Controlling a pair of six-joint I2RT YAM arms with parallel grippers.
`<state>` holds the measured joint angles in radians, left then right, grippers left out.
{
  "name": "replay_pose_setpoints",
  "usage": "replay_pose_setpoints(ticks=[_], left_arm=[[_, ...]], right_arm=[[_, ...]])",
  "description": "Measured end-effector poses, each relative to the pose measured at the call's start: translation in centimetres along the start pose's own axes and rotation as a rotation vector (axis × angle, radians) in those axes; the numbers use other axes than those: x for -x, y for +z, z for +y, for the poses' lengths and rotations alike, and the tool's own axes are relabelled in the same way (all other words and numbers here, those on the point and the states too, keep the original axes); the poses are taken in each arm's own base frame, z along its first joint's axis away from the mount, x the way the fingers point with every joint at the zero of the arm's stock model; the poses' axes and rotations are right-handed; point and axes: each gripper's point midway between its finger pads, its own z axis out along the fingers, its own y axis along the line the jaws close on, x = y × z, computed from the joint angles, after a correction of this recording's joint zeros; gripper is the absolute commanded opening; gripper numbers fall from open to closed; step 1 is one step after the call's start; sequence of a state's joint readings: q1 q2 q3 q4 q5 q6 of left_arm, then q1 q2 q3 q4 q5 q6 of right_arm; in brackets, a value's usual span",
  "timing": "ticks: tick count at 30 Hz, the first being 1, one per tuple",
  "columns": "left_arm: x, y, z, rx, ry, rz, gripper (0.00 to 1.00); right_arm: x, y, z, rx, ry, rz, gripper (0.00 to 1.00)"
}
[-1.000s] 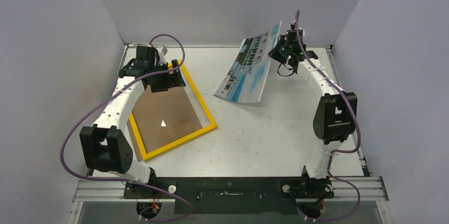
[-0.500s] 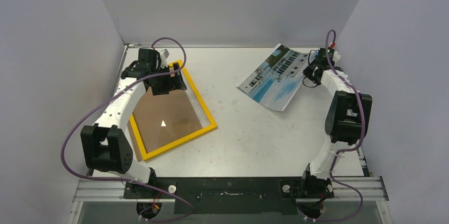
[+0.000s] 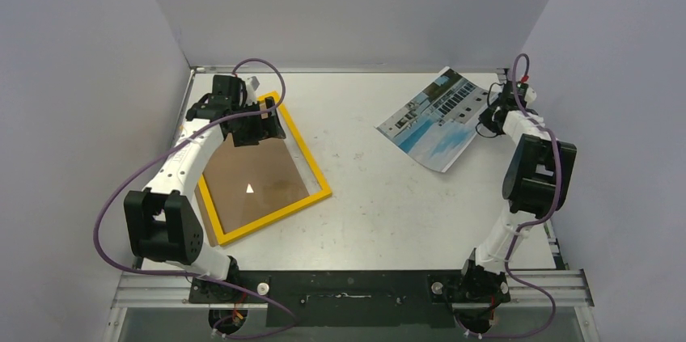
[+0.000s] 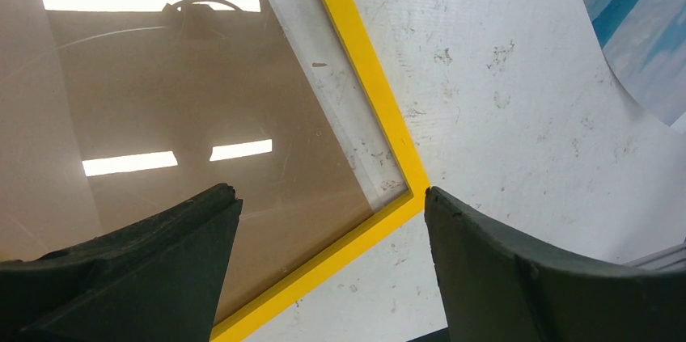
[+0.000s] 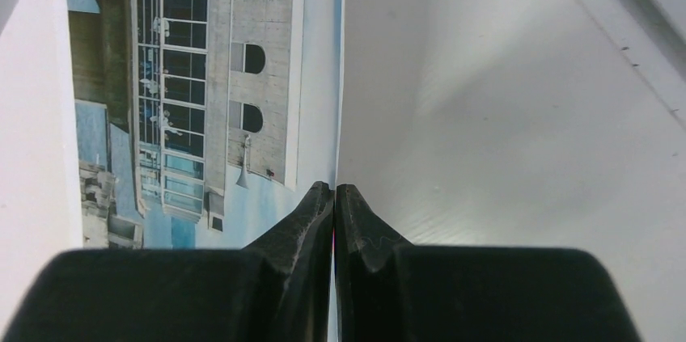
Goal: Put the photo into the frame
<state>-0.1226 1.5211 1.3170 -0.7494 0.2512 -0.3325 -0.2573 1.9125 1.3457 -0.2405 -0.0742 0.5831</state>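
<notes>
The yellow frame (image 3: pixel 317 175) lies flat at the left of the table, with glass over a brown board (image 3: pixel 255 176). My left gripper (image 3: pixel 260 125) hovers open over the frame's far end; in the left wrist view its fingers (image 4: pixel 518 261) straddle a frame corner (image 4: pixel 408 196). The photo (image 3: pixel 433 118), a white building with blue sky and water, is at the back right. My right gripper (image 3: pixel 495 109) is shut on the photo's right edge. The right wrist view shows both pads pinching the paper edge (image 5: pixel 335 116) with the printed building (image 5: pixel 210 83) to the left.
The brown backing board pokes out under the frame's near left corner (image 3: pixel 212 237). The grey enclosure walls stand close behind and to the right of my right gripper. A metal rail (image 3: pixel 356 289) runs along the table's near edge.
My right gripper has carried the photo rightward and down toward the back right corner, and the photo now lies lower and flatter. The left arm has hardly moved.
</notes>
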Motion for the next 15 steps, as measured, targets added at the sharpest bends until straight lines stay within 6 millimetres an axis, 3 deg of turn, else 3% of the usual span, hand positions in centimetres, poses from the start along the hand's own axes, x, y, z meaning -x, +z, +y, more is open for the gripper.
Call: replay_pose_setpoints(ticks=[6, 9, 13, 15], left_arm=[[-0.2, 0.5, 0.2, 0.005, -0.005, 0.014, 0.81], [-0.4, 1.0, 0.4, 0.012, -0.012, 0.027, 0.81], [-0.4, 1.2, 0.7, 0.024, -0.014, 0.03, 0.81], [-0.3, 1.2, 0.7, 0.03, -0.012, 0.03, 0.81]], right_arm=[[0.8, 0.1, -2.2, -0.051, -0.014, -0.019, 0.08], [1.2, 0.1, -3.0, -0.078, -0.037, -0.03, 0.22], [1.1, 0.0, -3.9, -0.109, -0.08, -0.026, 0.52], [1.0, 0.0, -4.4, -0.133, -0.105, -0.021, 0.62]])
